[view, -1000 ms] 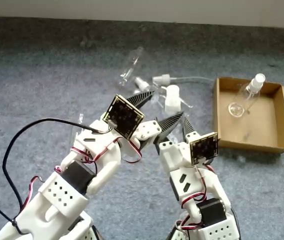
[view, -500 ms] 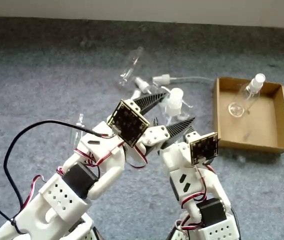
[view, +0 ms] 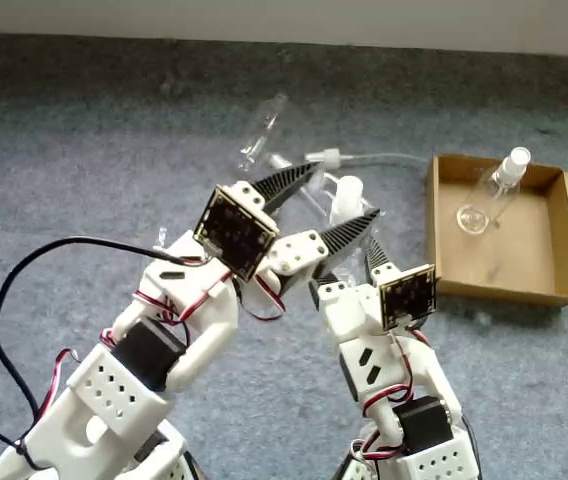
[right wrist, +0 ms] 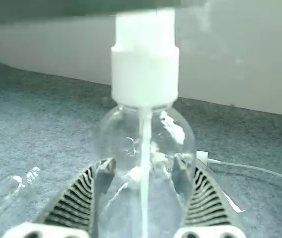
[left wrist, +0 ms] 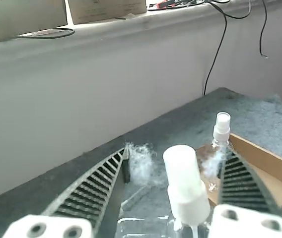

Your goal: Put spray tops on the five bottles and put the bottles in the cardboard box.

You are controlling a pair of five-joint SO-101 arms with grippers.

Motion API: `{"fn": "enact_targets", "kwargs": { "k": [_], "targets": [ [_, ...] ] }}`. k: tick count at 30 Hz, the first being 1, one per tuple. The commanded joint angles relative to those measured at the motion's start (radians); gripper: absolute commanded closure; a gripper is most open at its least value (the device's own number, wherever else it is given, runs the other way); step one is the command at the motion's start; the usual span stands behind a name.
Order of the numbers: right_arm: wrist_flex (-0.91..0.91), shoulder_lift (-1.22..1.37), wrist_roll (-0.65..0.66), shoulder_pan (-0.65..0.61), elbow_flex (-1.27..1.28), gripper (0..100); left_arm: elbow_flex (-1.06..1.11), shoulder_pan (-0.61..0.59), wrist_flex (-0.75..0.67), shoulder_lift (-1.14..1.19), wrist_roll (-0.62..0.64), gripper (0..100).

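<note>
White spray top [right wrist: 144,69] sits on the clear bottle [right wrist: 143,148], gripped upright in our right jaws near the cardboard box [view: 552,290]. Our left jaws gape wide around the top (touching nothing, it seems). We judge capping underway: next, close and twist.

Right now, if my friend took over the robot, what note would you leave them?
Left gripper: fingers open on either side of the white plastic spray top, not gripping it.
Right gripper: shut on the clear round plastic bottle that wears that top.
Done: one clear capped bottle lies in the brown cardboard box.
Left: probably check that the top is tight, then box the held bottle. A clear empty bottle and a loose white spray top with tube lie on the grey table beyond the arms. Cap and box the others.
</note>
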Motion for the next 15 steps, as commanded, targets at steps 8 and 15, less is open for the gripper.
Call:
{"fn": "enact_targets", "kwargs": {
  "k": [8,15],
  "targets": [
    [-0.002,-0.010,0.002,0.013,-0.058,93.6,-0.111,-0.084,0.002,-0.232,-0.006,77],
    [-0.004,-0.010,0.002,0.094,-0.061,93.6,-0.111,-0.343,0.235,-0.340,-0.005,80]
  ]
}}
